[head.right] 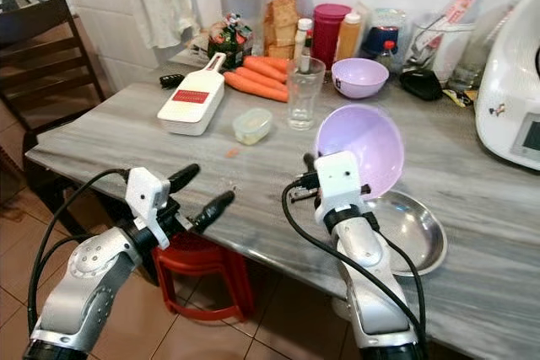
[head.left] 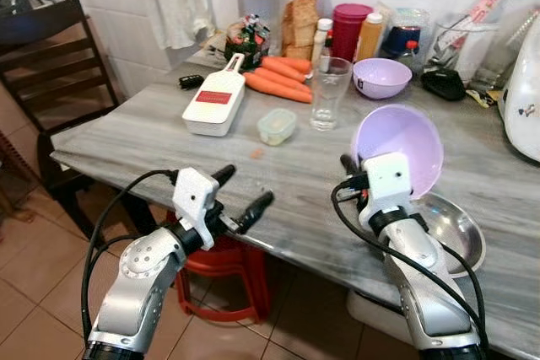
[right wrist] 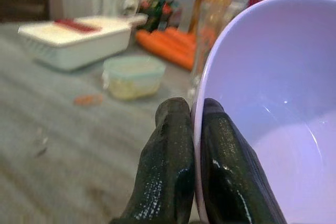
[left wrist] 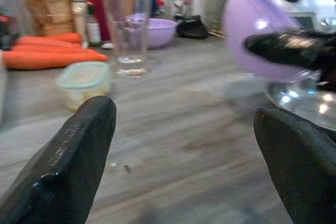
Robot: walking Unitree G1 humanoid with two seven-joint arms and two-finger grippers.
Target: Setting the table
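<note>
Lilac bowl (head.left: 403, 146) rim pinched by right gripper (right wrist: 192, 129); tilted above steel plate (head.left: 456, 227).

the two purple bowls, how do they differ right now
The near purple bowl is tipped on edge, lifted over the steel plate, its rim pinched by the right claw. The far purple bowl sits upright on the table, untouched. Both are empty lilac bowls.

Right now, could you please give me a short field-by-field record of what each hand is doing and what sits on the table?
right hand: shut on the rim of the lilac bowl, held tilted above the steel plate
left hand: open, at the table's near edge, holding nothing
table: glass, small lidded tub, carrots, white slicer box, second lilac bowl
</note>
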